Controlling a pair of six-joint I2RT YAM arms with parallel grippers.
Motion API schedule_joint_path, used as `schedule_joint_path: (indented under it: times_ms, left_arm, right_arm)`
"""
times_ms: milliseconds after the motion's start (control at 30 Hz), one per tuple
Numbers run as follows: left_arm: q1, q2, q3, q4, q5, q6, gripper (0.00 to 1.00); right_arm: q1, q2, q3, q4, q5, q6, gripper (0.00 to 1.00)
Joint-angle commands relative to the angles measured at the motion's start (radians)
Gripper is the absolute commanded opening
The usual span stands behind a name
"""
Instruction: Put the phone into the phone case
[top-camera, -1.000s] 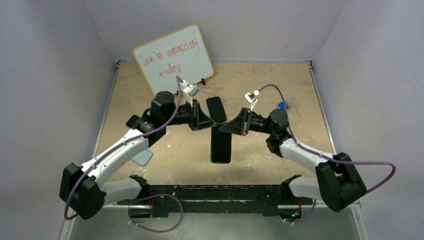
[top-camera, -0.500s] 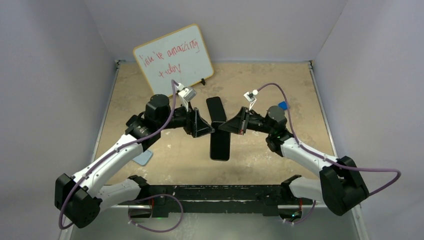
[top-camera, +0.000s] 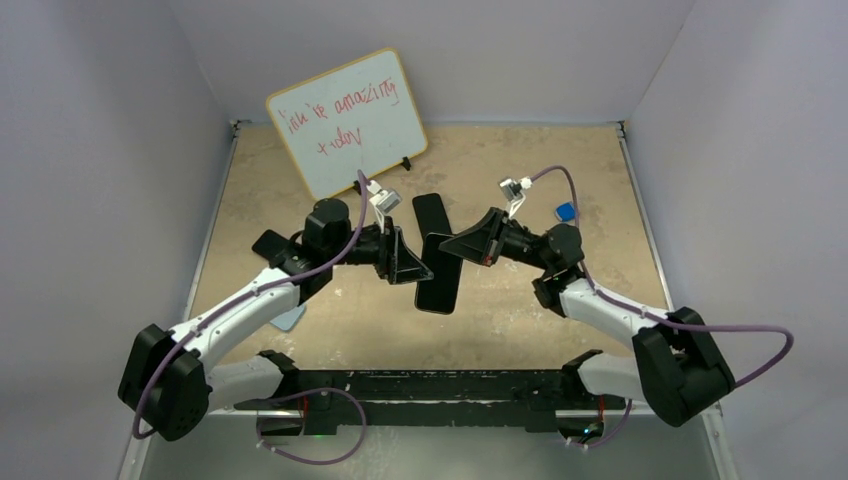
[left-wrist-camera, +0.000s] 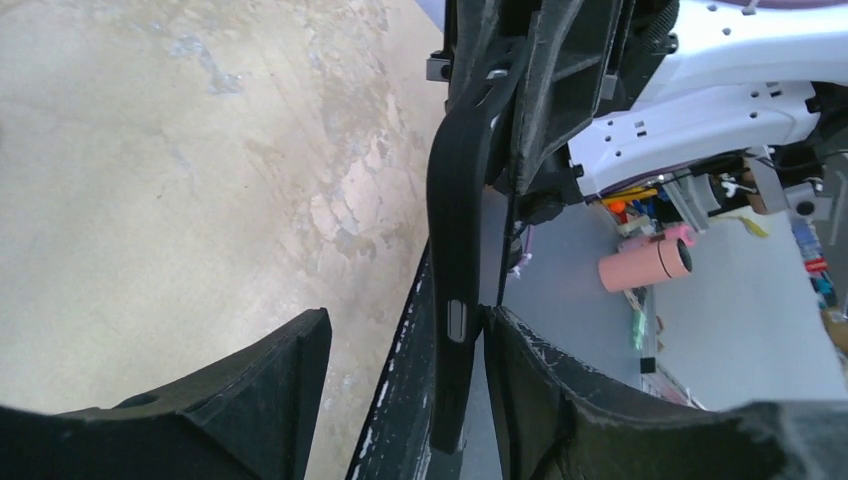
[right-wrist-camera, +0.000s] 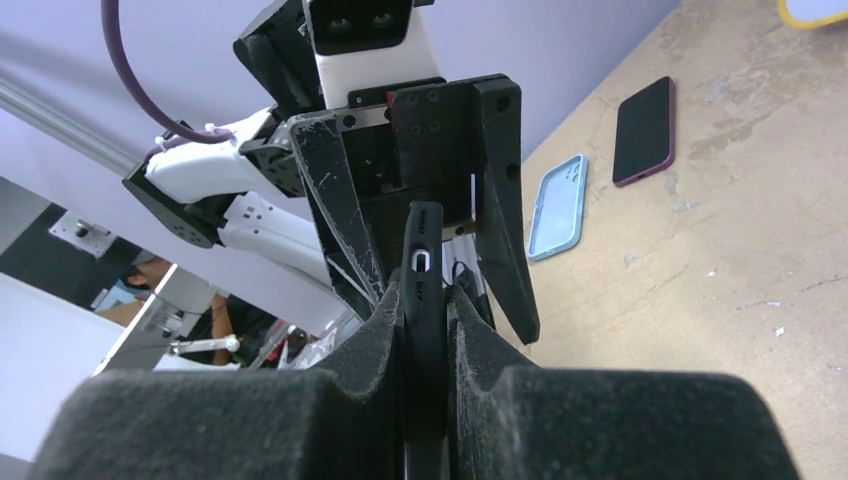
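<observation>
As right pincer (top-camera: 443, 247) grips case (top-camera: 437, 290), whiteboard (top-camera: 350, 120) behind

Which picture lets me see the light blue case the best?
The right wrist view: the light blue case lies in plain sight on the table. The top view shows only a corner of it peeking out from under the left arm. The left wrist view doesn't show it at all.
</observation>
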Motion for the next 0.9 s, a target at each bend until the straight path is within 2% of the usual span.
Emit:
schedule_joint_path:
  times_ms: [0, 67, 167, 267, 300, 433, 500, 633, 800, 867]
  left_arm:
    - [0.007, 0.052, -0.022, 0.192, 0.094, -0.091, 0.55]
    - [0.006, 0.05, -0.037, 0.234, 0.094, -0.114, 0.46]
    - [0.006, 0.044, -0.049, 0.249, 0.081, -0.129, 0.23]
    - [0.007, 0.051, -0.067, 0.29, 0.097, -0.147, 0.04]
    - [0.007, 0.053, -0.07, 0.294, 0.106, -0.145, 0.0]
    - [0.006, 0.047, -0.07, 0.277, 0.138, -0.083, 0.0]
    - [0.007, 0.05, -0.07, 0.267, 0.15, -0.056, 0.0]
    - [0.006, 0.074, -0.068, 0.299, 0.206, -0.065, 0.0]
    - [0.007, 0.069, -0.069, 0.306, 0.231, -0.066, 0.0]
    - [0.006, 0.066, -0.063, 0.284, 0.22, -0.058, 0.0]
  right_arm:
    - [-0.002, 0.025, -0.001, 0.214, 0.0, 0.094, 0.0]
    - [-0.004, 0.031, -0.024, 0.218, 0.0, 0.096, 0.0]
    - [-0.005, 0.043, -0.026, 0.2, -0.02, 0.092, 0.01]
    - [-0.007, 0.042, -0.016, 0.182, -0.049, 0.114, 0.17]
    - [-0.01, 0.031, 0.002, 0.117, -0.048, 0.087, 0.24]
    - [-0.011, -0.047, 0.091, -0.205, -0.044, -0.123, 0.43]
    - [-0.01, -0.071, 0.143, -0.363, -0.058, -0.213, 0.46]
    - [-0.01, -0.062, 0.257, -0.588, -0.073, -0.383, 0.47]
    - [-0.011, -0.021, 0.339, -0.684, -0.108, -0.474, 0.48]
    - [-0.009, -0.006, 0.359, -0.692, -0.116, -0.486, 0.42]
